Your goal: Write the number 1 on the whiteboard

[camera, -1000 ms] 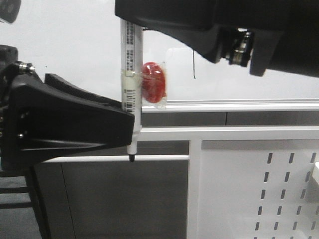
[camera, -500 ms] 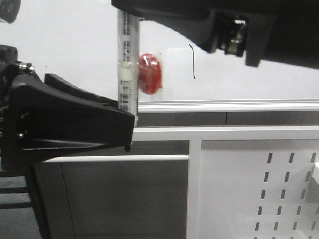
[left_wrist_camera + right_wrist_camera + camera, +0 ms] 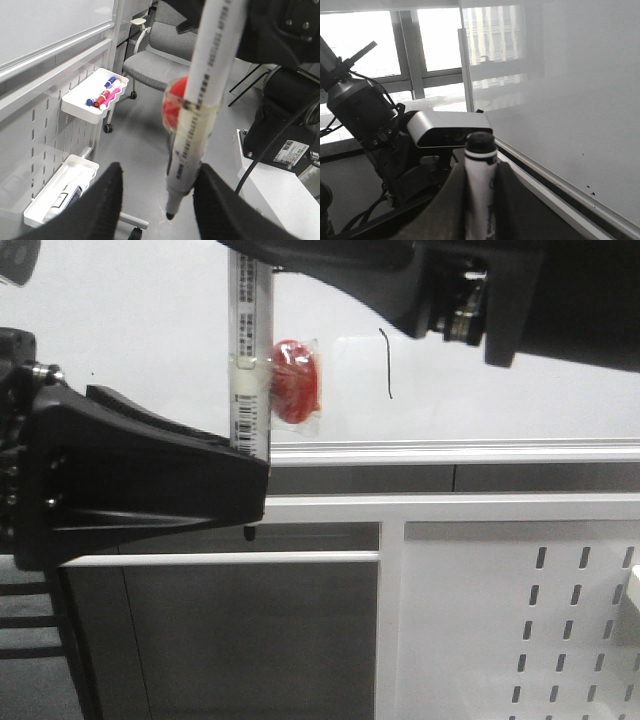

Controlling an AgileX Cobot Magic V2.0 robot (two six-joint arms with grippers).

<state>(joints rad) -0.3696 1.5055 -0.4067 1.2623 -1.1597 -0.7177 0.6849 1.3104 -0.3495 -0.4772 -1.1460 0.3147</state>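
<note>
Between the right gripper's (image 3: pixel 472 210) fingers sits the marker (image 3: pixel 250 390), clamped near its back end and hanging upright, tip down; a red blob (image 3: pixel 295 380) is taped to its side. Off to the right of the marker, the 1 (image 3: pixel 385 362) is on the whiteboard (image 3: pixel 150 340), just under the right arm; the left gripper (image 3: pixel 155 200) is spread open around the marker's tip, not touching it, holding nothing.
</note>
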